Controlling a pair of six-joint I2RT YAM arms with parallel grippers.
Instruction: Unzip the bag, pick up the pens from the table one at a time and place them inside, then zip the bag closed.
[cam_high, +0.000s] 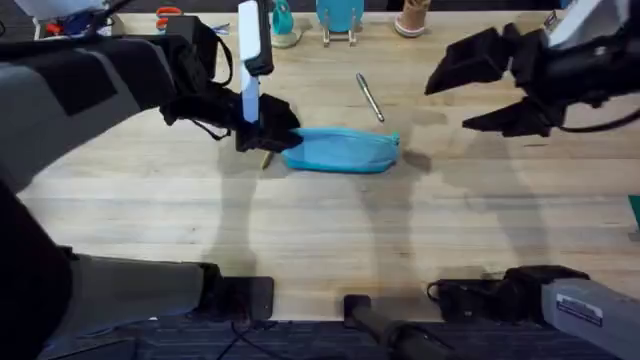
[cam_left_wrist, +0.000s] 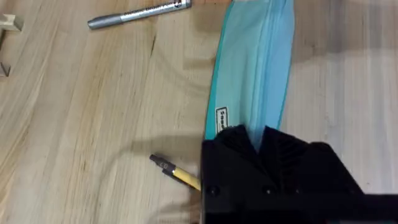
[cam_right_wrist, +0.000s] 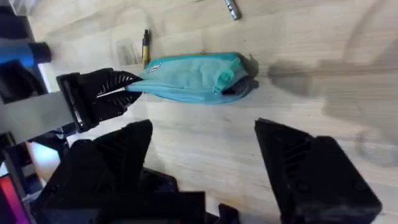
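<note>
Item: light blue bag, lying lengthwise on the table near its middle, zip running along the top and appearing closed along the length visible in the left wrist view. Left gripper is pinching one end of the bag, its black fingers closed on the fabric tip, as the right wrist view shows. Right gripper is hovering above the table well off the bag's opposite end, jaws spread wide and holding nothing. Yellow pen is lying on the wood just beside the pinched end of the bag, close against the left gripper's fingers. Silver-grey pen is lying on the table apart from the bag, on its far side from the arm bases. Judged stage: bag is being anchored so that the zip can be drawn; no pen appears to be inside yet. Risks: the left grip is taking only a small bite of soft fabric, so a pull on the zip may be dragging the bag free rather than opening it; the pouch may be sliding or bunching under that pull; the yellow pen, sitting so near the left fingers, may be getting nudged or rolled under the bag; the right jaws, coming down wide, may be catching cloth instead of the zip tab, whose position is hard to make out here.
</note>
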